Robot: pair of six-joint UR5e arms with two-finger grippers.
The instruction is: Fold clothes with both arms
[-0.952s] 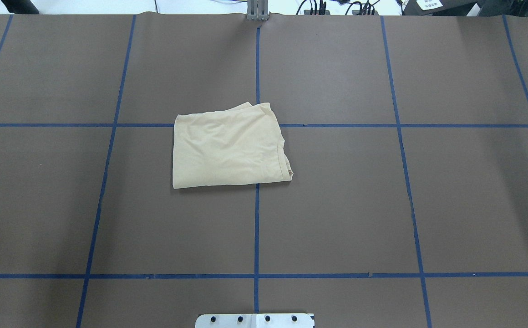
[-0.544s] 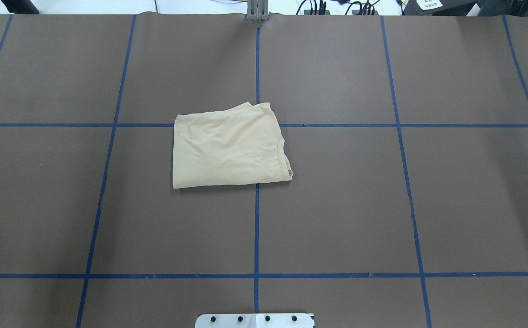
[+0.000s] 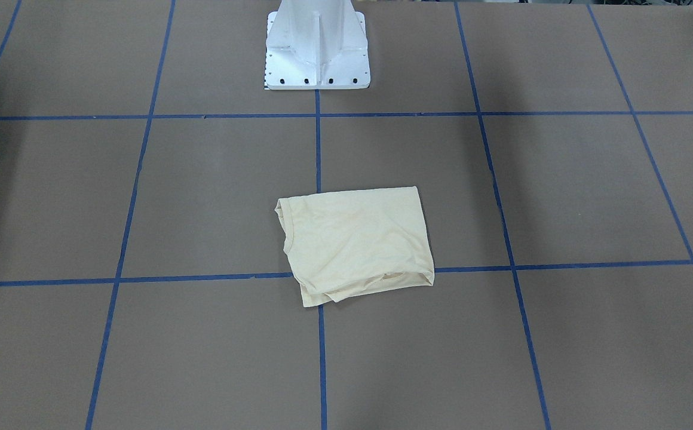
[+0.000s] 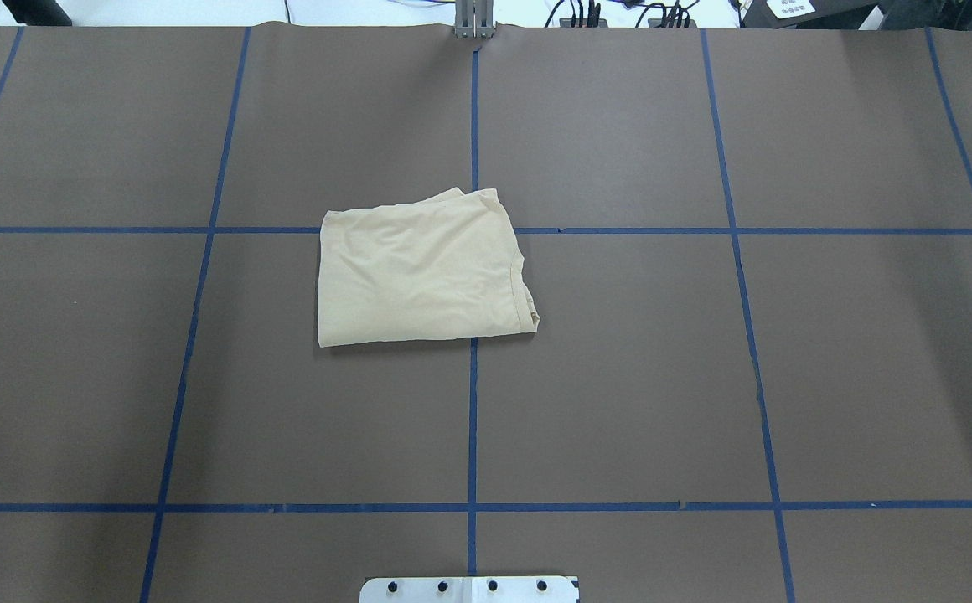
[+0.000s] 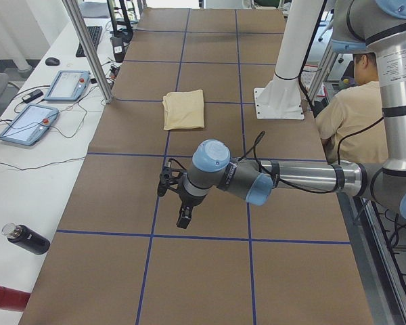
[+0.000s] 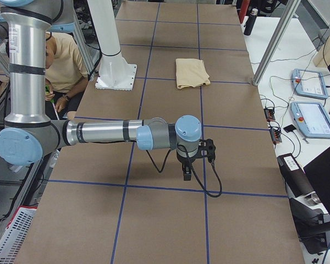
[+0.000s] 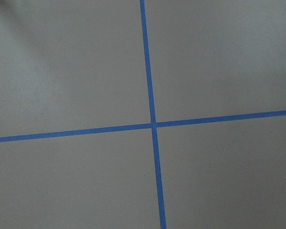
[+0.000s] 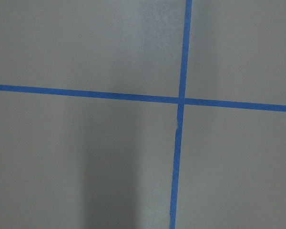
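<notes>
Brown gridded table (image 4: 620, 377) bears a folded shirt (image 4: 419, 276); left gripper (image 5: 183, 220) and right gripper (image 6: 186, 175) hover well away, both wide open.

The counter (image 4: 620, 377) is covered in brown paper ruled into large squares by blue tape lines (image 4: 472, 419), under even overhead light that casts soft shadows. In the exterior left view a white side desk (image 5: 27, 196) runs from seven to eleven o'clock, bearing two flat control panels (image 5: 28, 124), a keyboard (image 5: 93, 39), a black bottle (image 5: 26, 240) and a red bottle (image 5: 3, 296). A slanted metal post (image 5: 88, 51) stands at eleven o'clock, and a person (image 5: 352, 112) sits at two o'clock.
</notes>
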